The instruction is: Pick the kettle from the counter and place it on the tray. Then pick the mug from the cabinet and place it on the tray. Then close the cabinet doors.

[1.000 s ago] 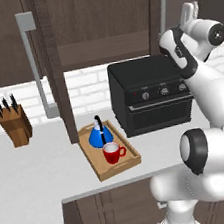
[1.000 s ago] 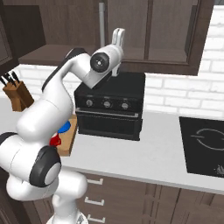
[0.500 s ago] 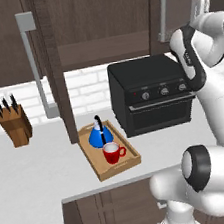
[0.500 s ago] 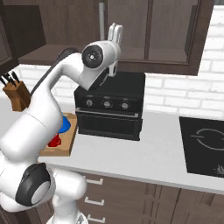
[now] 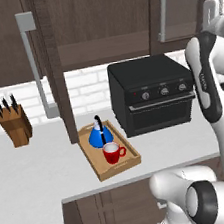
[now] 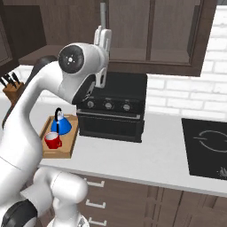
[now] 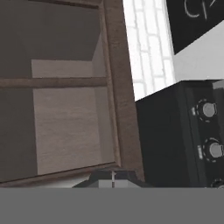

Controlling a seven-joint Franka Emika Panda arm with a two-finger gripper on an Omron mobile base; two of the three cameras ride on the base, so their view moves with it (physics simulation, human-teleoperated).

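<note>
- kettle [image 5: 98, 136]: bright blue, black handle
- mug [image 5: 112, 153]: red, white inside
- tray [image 5: 127, 161]: light wood
- cabinet doors [image 5: 52, 67]: dark brown, grey bar handles
- oven [image 5: 152, 98]: black
- wall [image 6: 195, 93]: white brick pattern

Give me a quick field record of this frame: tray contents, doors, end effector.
tray: on the counter, left of the black oven
kettle: upright on the tray, far end
mug: on the tray, in front of the kettle, handle to the right
left door: swung open, edge-on above the tray
right door: about flat with the cabinet front; full closure unclear
end effector: shut, holding nothing, raised, backed away from the right door's bar handle
knife block: far left on the counter
</note>
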